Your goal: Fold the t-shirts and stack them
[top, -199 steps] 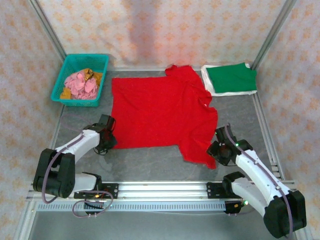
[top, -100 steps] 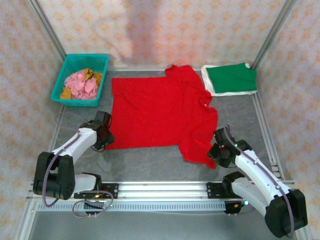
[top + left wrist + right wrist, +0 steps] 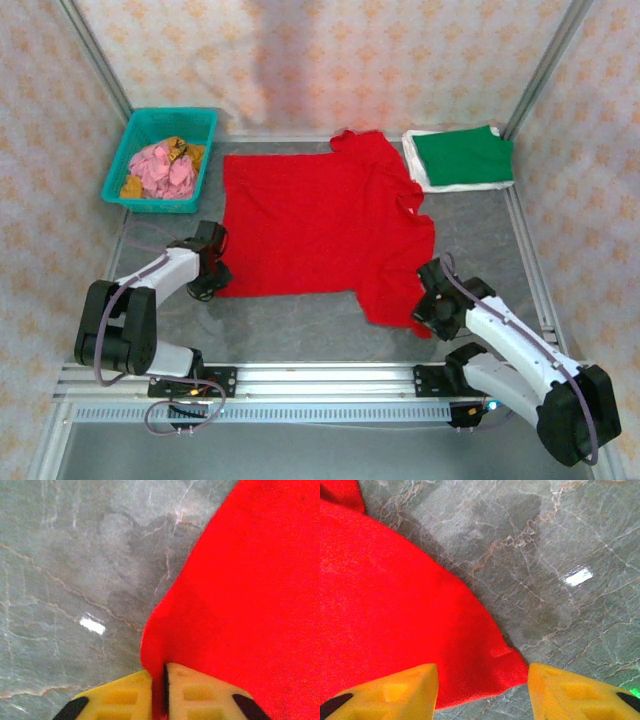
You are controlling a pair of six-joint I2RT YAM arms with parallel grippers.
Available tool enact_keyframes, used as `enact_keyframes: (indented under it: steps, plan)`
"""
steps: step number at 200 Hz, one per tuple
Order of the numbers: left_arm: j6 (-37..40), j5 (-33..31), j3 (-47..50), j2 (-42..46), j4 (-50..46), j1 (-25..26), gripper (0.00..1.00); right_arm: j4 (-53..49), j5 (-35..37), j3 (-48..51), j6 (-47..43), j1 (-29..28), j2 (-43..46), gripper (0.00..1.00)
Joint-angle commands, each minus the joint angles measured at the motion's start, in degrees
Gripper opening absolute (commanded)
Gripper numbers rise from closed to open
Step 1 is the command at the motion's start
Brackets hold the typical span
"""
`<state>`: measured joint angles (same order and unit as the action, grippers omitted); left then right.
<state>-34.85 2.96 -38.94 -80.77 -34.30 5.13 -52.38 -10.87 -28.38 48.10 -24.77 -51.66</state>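
red t-shirt [image 3: 250, 580], left end effector [image 3: 163, 675] pinching edge

t-shirts 3: red t-shirt [image 3: 320, 225], green t-shirt [image 3: 462, 155], white t-shirt [image 3: 416, 165] | basket [image 3: 150, 203] 1 | hands 2: left hand [image 3: 165, 680], right hand [image 3: 480, 685]

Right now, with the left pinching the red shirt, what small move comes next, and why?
Probably close the right gripper: its jaws stand open with the red shirt's near edge lying between them, ungripped, while the left gripper is pinched shut on the shirt's other near corner. With both held, the fold could begin.
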Motion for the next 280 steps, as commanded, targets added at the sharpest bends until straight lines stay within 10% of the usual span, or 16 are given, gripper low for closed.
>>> enact_keyframes:
  steps: [1,71,148,280]
  plan:
    - [0.1,-0.5,0.9,-1.1,0.4,-0.4,0.08,1.2,0.5,0.1,1.8,-0.5,-0.9,0.50]
    - [0.1,-2.8,0.3,2.4,-1.6,-0.5,0.00,7.1,-6.6,1.0,3.2,-3.3,-8.3,0.47]
    - [-1.4,-1.1,1.2,6.7,-2.3,-2.2,0.00,3.8,-2.6,-3.4,1.8,-3.7,-10.8,0.00]
    - [-1.0,1.5,-2.6,13.3,-3.6,-4.6,0.00,-0.1,1.0,-21.5,-9.1,-0.6,-10.4,0.00]
